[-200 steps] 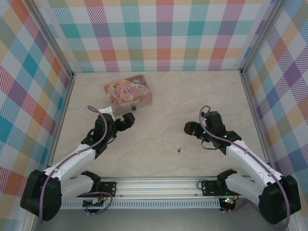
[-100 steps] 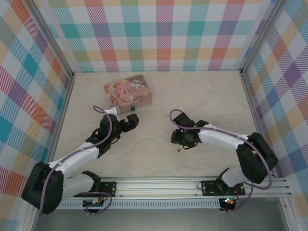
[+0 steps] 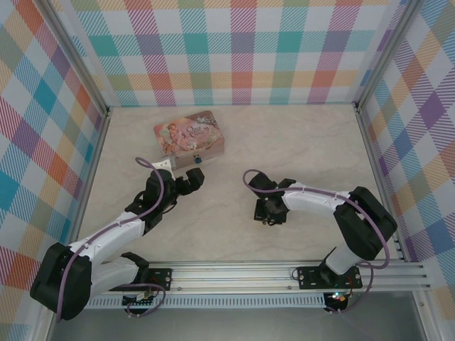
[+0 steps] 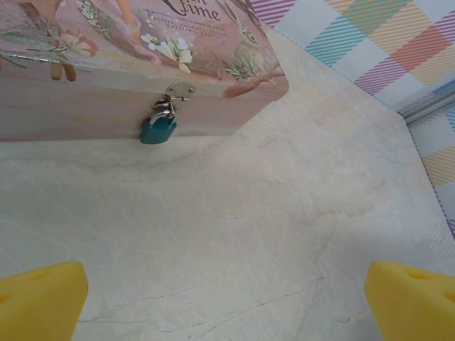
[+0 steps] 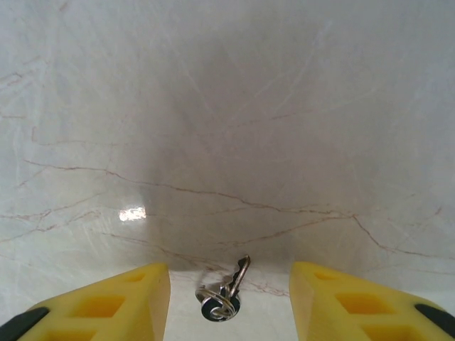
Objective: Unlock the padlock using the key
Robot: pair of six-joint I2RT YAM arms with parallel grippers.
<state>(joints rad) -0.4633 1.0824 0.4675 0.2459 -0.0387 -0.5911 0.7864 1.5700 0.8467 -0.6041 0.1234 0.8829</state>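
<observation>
Starting nearest, with the right arm: reaches from its base at the near edge in a long bend across toward the middle of the table (image 3: 306, 142), wrist tipped down, right gripper (image 3: 271, 213) set low over the marble. Shows, in the wrist view, both yellow fingers (image 5: 106, 305) about half open and clamped on nothing. Has the key (image 5: 226, 291) lying flat between those fingers, roughly midway and touching neither, with what looks like a small ring at its head and the blade angled ahead of the fingertips. Cannot tell whether the fingertips touch the surface. Farther out, with the left arm: stretches forward from its base, elbow low, left gripper (image 3: 190, 179) aimed at the pink box (image 3: 189, 135) and just short of it. Holds its fingers (image 4: 39, 298) far apart, empty, bare marble between them. Has the padlock (image 4: 158, 130) well ahead of those fingertips, off toward one finger's side rather than centred, hanging teal from a silver hasp on the box's front wall, close above the table.
</observation>
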